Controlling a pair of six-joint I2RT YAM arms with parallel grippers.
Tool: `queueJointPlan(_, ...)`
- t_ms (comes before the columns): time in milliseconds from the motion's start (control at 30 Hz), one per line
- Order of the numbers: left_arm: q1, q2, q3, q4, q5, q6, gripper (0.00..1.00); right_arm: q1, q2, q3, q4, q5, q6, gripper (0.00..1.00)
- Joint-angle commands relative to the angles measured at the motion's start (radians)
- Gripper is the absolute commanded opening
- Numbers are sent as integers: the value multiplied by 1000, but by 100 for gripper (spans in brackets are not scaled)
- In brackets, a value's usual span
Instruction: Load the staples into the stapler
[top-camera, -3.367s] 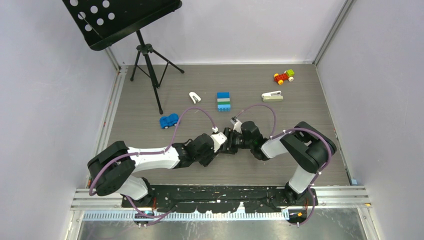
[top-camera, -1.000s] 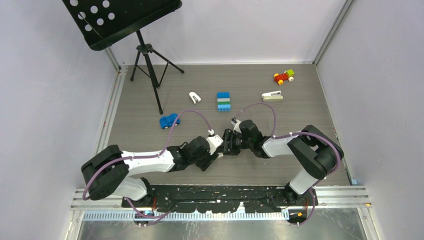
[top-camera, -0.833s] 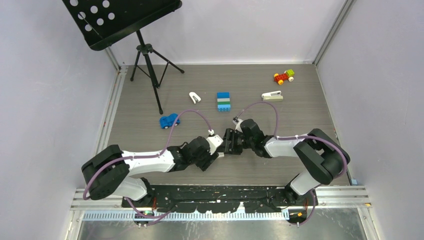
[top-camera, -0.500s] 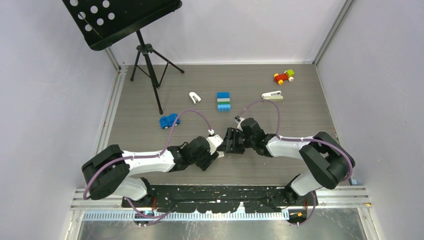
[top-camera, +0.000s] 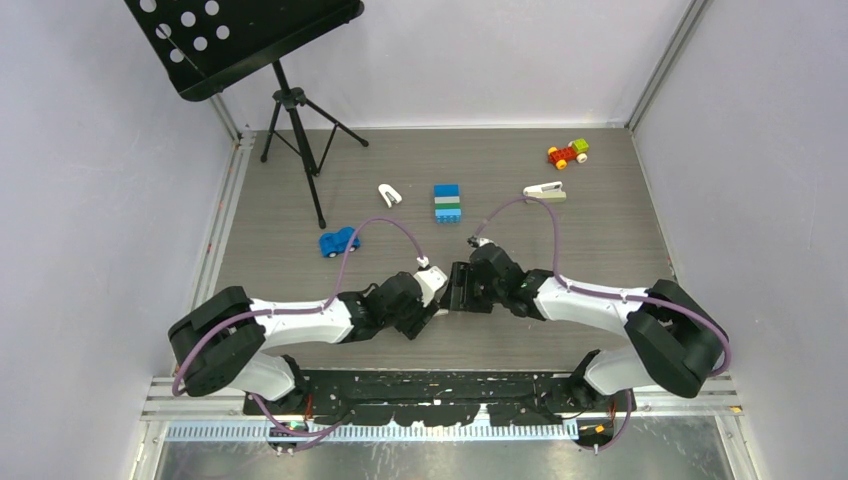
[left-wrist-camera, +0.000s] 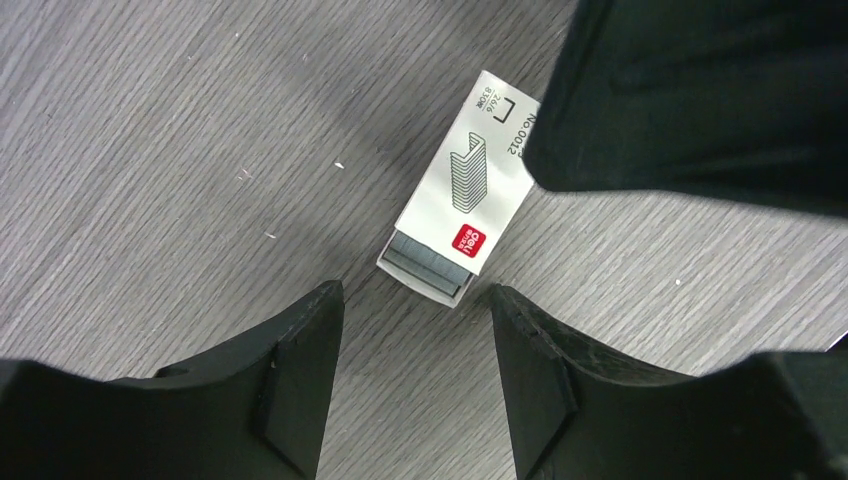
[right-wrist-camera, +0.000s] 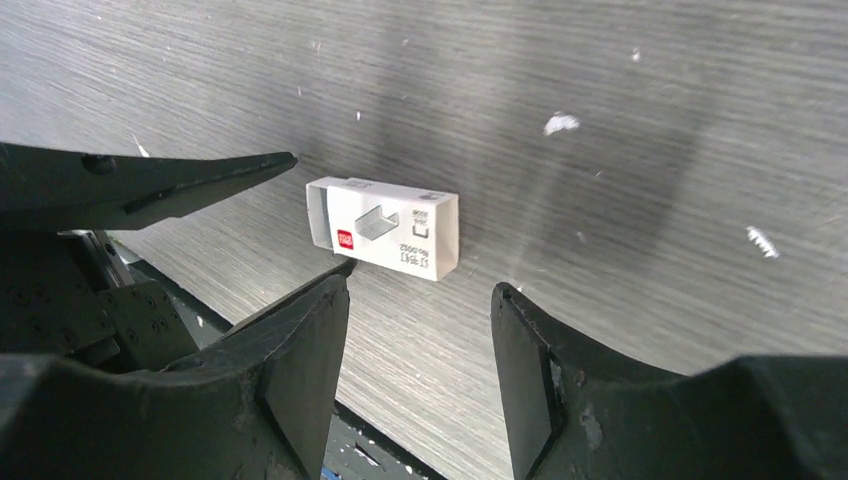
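The tiny white red-marked staple box (left-wrist-camera: 460, 190) lies flat on the table, its open end toward my left gripper. The grey staples (left-wrist-camera: 428, 268) show inside that end. My left gripper (left-wrist-camera: 415, 292) is open and empty, its fingertips just short of the box. My right gripper (right-wrist-camera: 420, 285) is open and empty on the other side of the box (right-wrist-camera: 385, 228), and its black body overhangs the box's far end in the left wrist view. In the top view both grippers (top-camera: 436, 302) (top-camera: 458, 290) meet near the table's front middle. The stapler (top-camera: 545, 192) lies far back right, untouched.
A blue toy car (top-camera: 338, 241), a white curved clip (top-camera: 389, 195), a blue-green brick stack (top-camera: 447, 203) and a small brick car (top-camera: 567, 153) lie further back. A music stand (top-camera: 290, 100) stands at the back left. Walls enclose the table.
The right arm's elbow has swung out to the right and its gripper has settled low beside the left one. The left arm has barely moved. Both grippers stay open.
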Motion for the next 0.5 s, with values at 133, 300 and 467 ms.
queueJointPlan(133, 1, 6, 10, 64, -23, -7, 58, 107, -3, 83, -85, 233, 77, 57)
queueJointPlan(300, 1, 19, 14, 78, -41, -34, 57, 108, 15, 68, -68, 252, 101, 56)
queueJointPlan(467, 0, 48, 33, 87, -74, -77, 57, 108, -1, 42, -70, 287, 121, 56)
